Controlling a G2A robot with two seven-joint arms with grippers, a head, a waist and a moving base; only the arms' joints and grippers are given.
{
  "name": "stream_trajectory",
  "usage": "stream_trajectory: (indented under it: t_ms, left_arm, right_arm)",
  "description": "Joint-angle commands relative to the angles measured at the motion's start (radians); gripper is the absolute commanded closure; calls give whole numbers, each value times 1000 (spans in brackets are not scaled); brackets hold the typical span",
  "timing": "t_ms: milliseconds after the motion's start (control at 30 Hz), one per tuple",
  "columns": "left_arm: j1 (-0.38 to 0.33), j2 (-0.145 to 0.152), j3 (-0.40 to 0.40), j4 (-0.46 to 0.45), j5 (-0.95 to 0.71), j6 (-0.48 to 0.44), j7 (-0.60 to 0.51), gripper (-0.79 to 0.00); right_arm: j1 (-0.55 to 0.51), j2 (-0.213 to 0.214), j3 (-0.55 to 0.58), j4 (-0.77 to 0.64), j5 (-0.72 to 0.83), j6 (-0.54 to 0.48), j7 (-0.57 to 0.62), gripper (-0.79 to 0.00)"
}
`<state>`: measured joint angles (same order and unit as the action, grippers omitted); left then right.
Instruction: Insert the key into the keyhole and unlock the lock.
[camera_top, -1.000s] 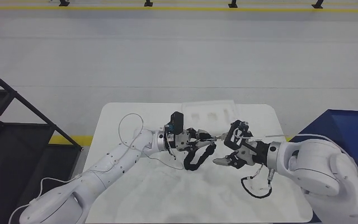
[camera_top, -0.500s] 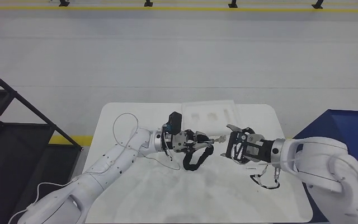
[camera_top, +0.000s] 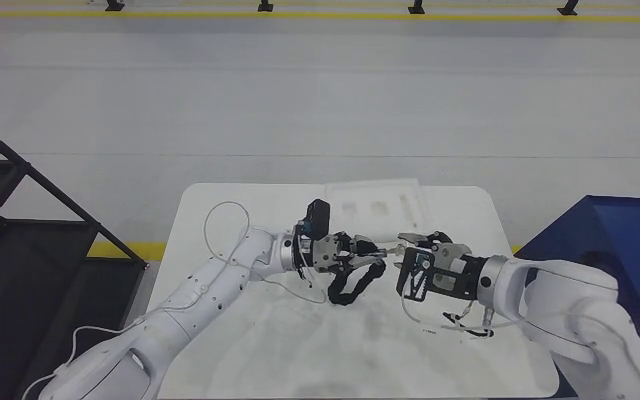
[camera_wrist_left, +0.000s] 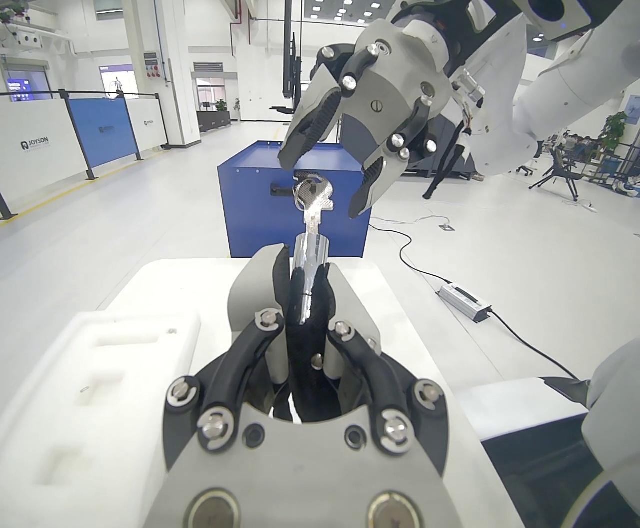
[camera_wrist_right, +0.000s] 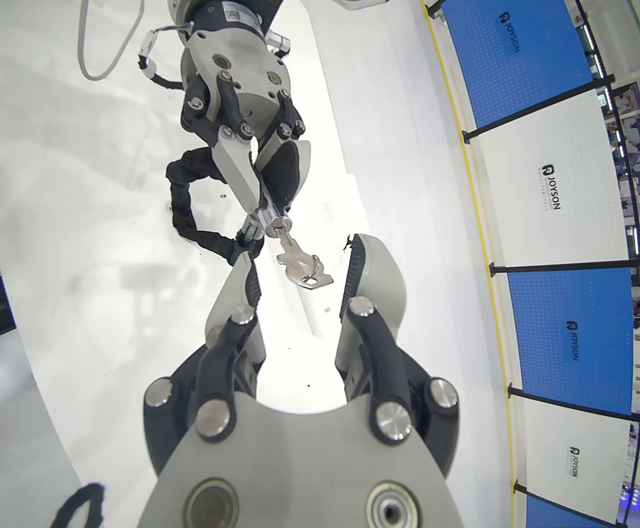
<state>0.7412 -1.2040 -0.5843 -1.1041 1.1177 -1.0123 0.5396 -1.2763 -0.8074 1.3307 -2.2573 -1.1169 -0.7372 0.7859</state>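
My left gripper (camera_wrist_left: 302, 265) is shut on the chrome lock cylinder (camera_wrist_left: 310, 255), held above the table with its keyhole facing the other arm. The lock's black cable loop (camera_top: 350, 285) hangs under it. The silver key (camera_wrist_left: 312, 197) sits with its blade in the keyhole and its head and small ring sticking out. My right gripper (camera_wrist_right: 302, 250) is open, its two fingers on either side of the key head (camera_wrist_right: 302, 267) without touching it. From above, the left gripper (camera_top: 352, 250) and right gripper (camera_top: 405, 258) meet at the table's middle.
A white foam tray (camera_top: 375, 205) with cut-out pockets lies on the white table (camera_top: 230, 220) behind the grippers. A blue bin (camera_top: 590, 230) stands off the table's right side and a black rack (camera_top: 40, 250) off its left.
The right gripper has rolled about its wrist and shifted so that its open fingers now flank the key head. The left gripper with the lock has hardly moved.
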Motion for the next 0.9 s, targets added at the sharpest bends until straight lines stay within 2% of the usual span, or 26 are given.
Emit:
stream_trajectory:
  t_ms: [0,100,233,333,467,600,867]
  left_arm:
    - [-2,-3,5,2,-6,0,-3,0]
    - [-6,-6,12,5,-12,0,-1,0]
    - [-11,-8,19,18,-15,0,6,0]
    - [-14,-9,24,23,-14,0,12,0]
    - [-18,-10,32,26,-12,0,19,0]
    - [-23,-11,40,23,-6,0,25,0]
    - [-30,-13,50,24,18,0,48,0]
  right_arm:
    - [-7,0,-4,3,-10,3,-4,-283]
    - [-12,-1,-13,13,-12,11,-4,-188]
    - [-9,-2,-21,22,-8,15,-1,-145]
    - [-6,-3,-21,28,15,23,-9,0]
    - [-5,-4,-13,39,75,47,-9,0]
    - [0,-6,-12,67,216,82,25,0]
    - [57,-11,-19,136,509,234,138,0]
